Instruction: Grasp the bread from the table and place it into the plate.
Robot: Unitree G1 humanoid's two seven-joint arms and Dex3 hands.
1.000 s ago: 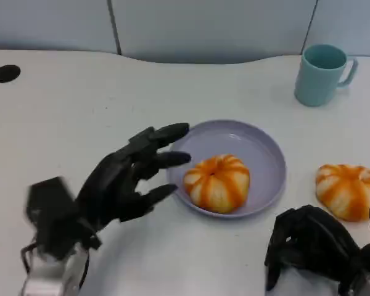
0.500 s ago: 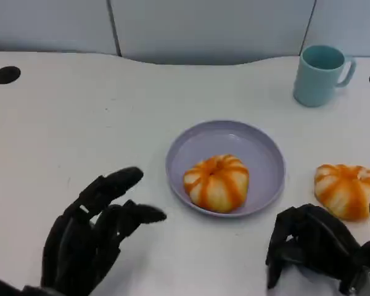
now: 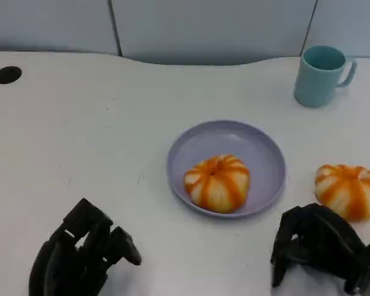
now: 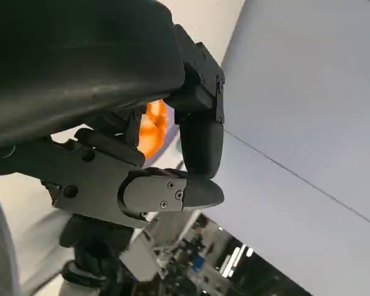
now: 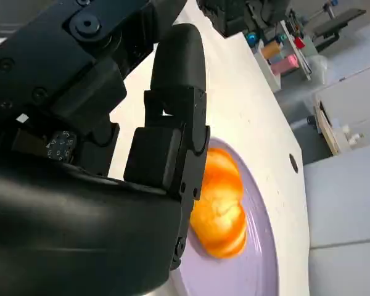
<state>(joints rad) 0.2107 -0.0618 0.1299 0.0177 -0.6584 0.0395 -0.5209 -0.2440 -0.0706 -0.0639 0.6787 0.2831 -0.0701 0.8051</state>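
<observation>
One orange-striped round bread bun (image 3: pixel 217 182) is sitting in the lavender round plate (image 3: pixel 259 148), so placed; second striped bun (image 3: pixel 347 190) is lying on white surface (image 3: pixel 80 123) beside right hand (image 3: pixel 317 246). Both hands are curling empty, left hand (image 3: pixel 80 256) hanging low near the front edge.

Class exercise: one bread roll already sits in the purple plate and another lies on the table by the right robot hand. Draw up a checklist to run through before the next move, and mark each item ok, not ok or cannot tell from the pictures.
1. Second bread roll on the table, nothing lying on it: ok.
2. Purple plate has bare room beside the bread roll in the plate: ok.
3. Right robot hand holds nothing: ok, fingers curled in with nothing in them.
4. Right robot hand open for a grasp: not ok.
5. Left robot hand apart from the plate: ok, low at the near table edge.
6. Teal mug out of the path: ok, upright at the far side.
</observation>
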